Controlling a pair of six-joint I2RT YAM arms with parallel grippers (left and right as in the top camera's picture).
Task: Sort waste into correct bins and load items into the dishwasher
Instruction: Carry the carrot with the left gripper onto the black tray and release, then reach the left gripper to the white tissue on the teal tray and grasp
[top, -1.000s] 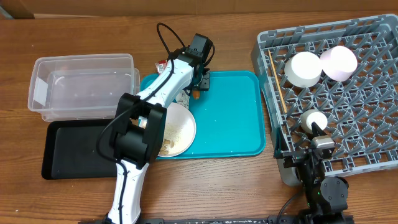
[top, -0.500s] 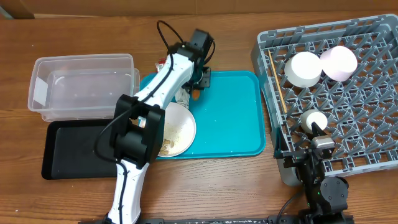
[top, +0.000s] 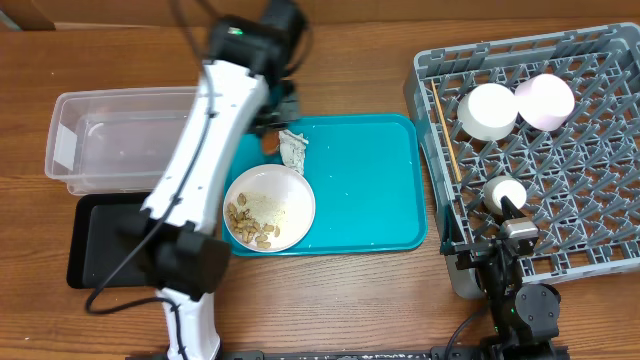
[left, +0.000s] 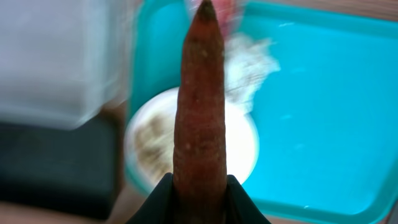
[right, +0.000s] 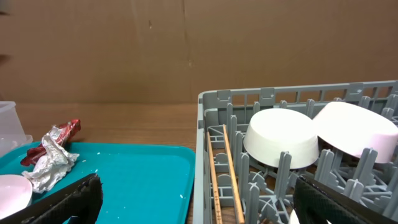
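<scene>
left gripper (left: 199, 198): clamped on carrot (left: 200, 112), above far-left part of teal tray (top: 370, 190) | right gripper (right: 199, 205): spread wide, empty, at near edge of dish rack (right: 206, 99)

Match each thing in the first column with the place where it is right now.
Things:
1. carrot
2. chopsticks
3. silver wrapper
4. nuts

Places:
a. in the white dish
b. gripped in the left jaws
c. in the grey rack
d. lying straight on the teal tray

Pairs: 1-b, 2-c, 3-d, 4-a.
</scene>
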